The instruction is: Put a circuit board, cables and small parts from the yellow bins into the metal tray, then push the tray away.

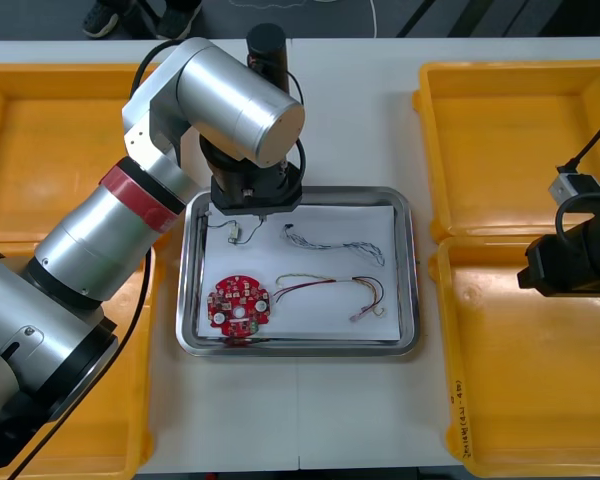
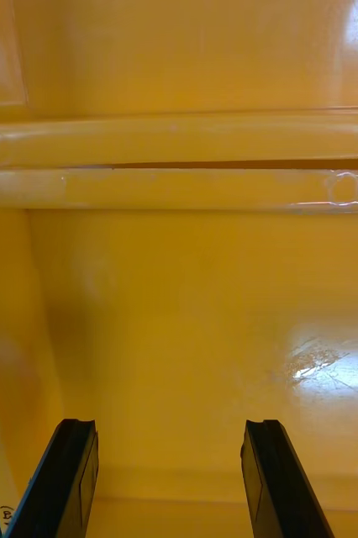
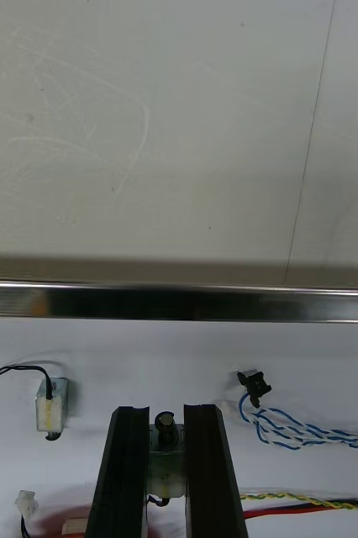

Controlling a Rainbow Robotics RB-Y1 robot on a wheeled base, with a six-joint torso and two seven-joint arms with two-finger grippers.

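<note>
Left pincer (image 3: 165, 412) grips small metal part (image 3: 167, 458) near tray rim (image 3: 179, 303).

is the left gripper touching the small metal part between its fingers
Touching. In the left wrist view the left gripper clamps the small metal part from both sides, no gap.

A pale table (image 1: 358, 115) (scratched, seamed) lies beneath.

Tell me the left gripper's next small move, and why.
Probably release: the left gripper is shut on a small metal part over the metal tray, just inside its far rim. The right gripper hangs open over a yellow bin.
</note>
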